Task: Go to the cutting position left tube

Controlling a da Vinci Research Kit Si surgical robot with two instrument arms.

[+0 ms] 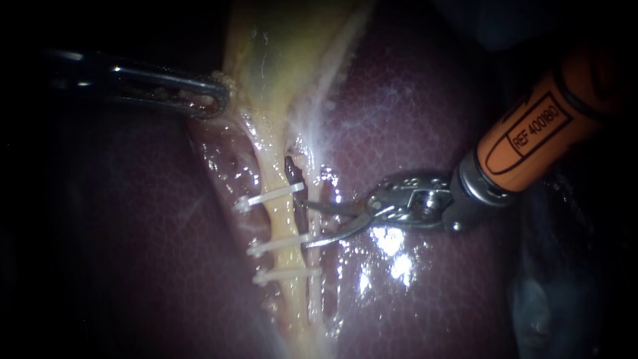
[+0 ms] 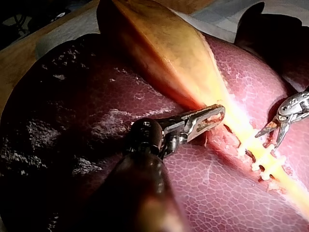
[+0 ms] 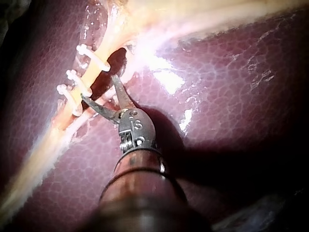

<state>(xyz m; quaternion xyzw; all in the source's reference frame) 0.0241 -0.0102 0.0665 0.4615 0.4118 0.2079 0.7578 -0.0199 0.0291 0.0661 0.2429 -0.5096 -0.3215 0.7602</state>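
Note:
A pale yellow tube (image 1: 282,223) runs down from the gallbladder (image 1: 279,53) over the liver (image 1: 419,113), with a thin pinkish-white tube (image 1: 293,174) close on its right. Three white clips cross it: top (image 1: 266,198), middle (image 1: 276,246) and lower (image 1: 286,274). My right instrument (image 1: 306,225), on an orange shaft, has its two thin blades open. Their tips lie at the tubes' right side, one by the top clip and one by the middle clip. My left instrument (image 1: 219,101) is shut on the gallbladder's lower edge and holds it to the left.
Wet liver surface surrounds the tubes in every view. In the left wrist view a wooden board (image 2: 14,72) and pale cloth (image 2: 63,31) show beyond the liver. Bright glare (image 1: 389,242) sits just below the right instrument's wrist.

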